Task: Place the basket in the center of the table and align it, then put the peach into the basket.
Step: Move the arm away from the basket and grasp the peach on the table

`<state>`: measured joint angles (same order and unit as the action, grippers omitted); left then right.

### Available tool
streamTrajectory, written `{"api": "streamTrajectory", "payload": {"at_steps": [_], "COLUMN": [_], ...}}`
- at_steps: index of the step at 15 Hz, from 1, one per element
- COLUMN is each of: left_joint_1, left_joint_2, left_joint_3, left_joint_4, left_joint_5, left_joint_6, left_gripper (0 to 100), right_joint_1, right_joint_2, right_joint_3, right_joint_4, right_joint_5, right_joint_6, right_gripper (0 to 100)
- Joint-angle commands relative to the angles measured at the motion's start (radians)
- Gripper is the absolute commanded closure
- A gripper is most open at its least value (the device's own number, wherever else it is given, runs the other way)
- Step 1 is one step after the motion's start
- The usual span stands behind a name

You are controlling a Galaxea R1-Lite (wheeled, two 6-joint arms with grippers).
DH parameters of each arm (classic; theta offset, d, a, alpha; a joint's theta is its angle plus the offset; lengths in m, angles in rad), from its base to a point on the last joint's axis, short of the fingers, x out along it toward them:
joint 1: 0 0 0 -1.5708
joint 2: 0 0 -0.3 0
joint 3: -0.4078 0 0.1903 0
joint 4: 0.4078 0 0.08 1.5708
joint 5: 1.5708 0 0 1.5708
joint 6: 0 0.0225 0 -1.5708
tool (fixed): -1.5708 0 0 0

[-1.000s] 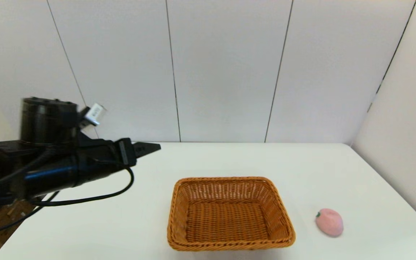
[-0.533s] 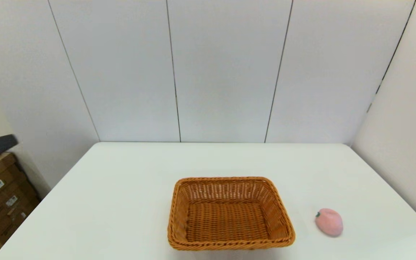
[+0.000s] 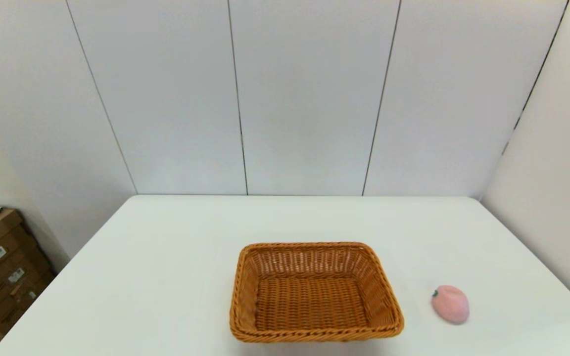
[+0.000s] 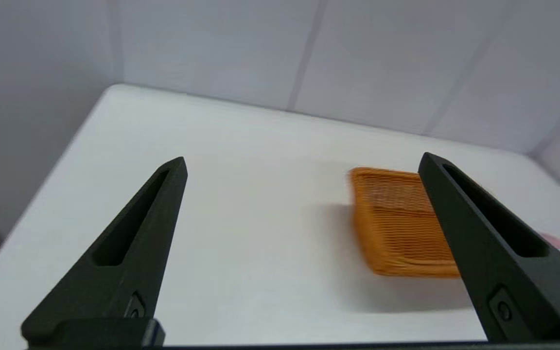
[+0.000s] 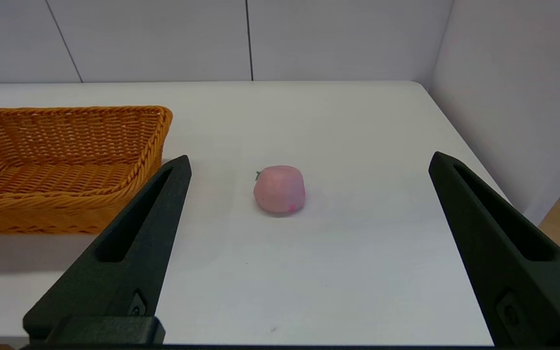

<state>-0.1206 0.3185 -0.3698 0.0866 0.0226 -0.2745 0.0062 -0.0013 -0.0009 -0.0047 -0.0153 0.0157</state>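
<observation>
Left end effector [image 4: 302,163]: released, fingers spread wide, above counter [image 3: 166,277] edge, well apart from basket [image 3: 314,291].
Right end effector [image 5: 309,163]: released, empty, pointed at peach [image 5: 279,188].
Peach: on counter, ahead between right fingers, beside basket, outside it.

An empty orange-brown wicker basket [image 3: 316,292] sits squarely near the white table's [image 3: 166,277] front edge; a pale pink peach [image 3: 451,304] lies apart, toward the right edge.
</observation>
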Motion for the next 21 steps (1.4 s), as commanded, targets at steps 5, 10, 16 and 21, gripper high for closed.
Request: {"api": "streamTrajectory", "payload": {"at_steps": [5, 10, 16, 21], "left_joint_1": [0.104, 0.105, 0.105, 0.105], "left_joint_2": [-0.191, -0.320, -0.320, -0.320], "left_joint_3": [0.195, 0.368, 0.370, 0.370], "left_joint_4": [-0.087, -0.134, -0.085, -0.087], "left_joint_5": [-0.056, 0.019, 0.011, 0.013], "left_joint_6": [0.097, 0.167, 0.258, 0.213], "left_gripper": [0, 0, 0, 0], "right_joint_1": [0.000, 0.000, 0.018, 0.055], "right_joint_2": [0.000, 0.026, 0.960, 1.712], "right_joint_3": [-0.001, -0.062, -0.358, -0.415], "right_joint_4": [-0.001, 0.063, 0.120, -0.291], "right_joint_5": [0.000, 0.012, 0.025, -0.071], "right_joint_6": [0.000, -0.026, -0.083, -0.099], "right_gripper": [0, 0, 0, 0]}}
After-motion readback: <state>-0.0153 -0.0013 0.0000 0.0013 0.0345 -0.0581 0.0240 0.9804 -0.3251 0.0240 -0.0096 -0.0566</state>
